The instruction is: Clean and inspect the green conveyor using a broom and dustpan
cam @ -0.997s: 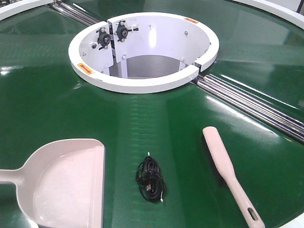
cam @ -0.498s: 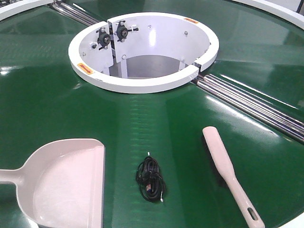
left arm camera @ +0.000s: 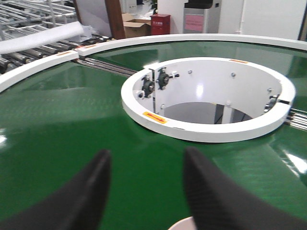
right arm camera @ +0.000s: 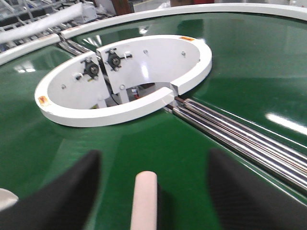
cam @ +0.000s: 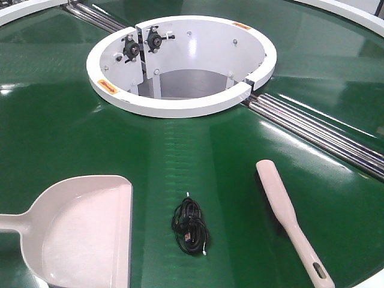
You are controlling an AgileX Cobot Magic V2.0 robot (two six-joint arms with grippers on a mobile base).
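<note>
I see the green conveyor [cam: 72, 138], glossy and throwing back ceiling light, around its white ring hub [cam: 180, 108], with chrome roller strips [cam: 318, 135] running off to the right. The dustpan [cam: 84, 234] lies flat near left, the broom [cam: 282, 207] near right, and 1 coiled black cable [cam: 191, 227] sits between them, apart from both. My left gripper [left arm camera: 146, 160] hangs over the belt, fingers spread and holding nothing. My right gripper [right arm camera: 154, 159] is likewise spread, straddling the broom's tip without touching it. Beyond the belt stand a red cabinet [left arm camera: 159, 24] and metal roller racks [left arm camera: 29, 14].
</note>
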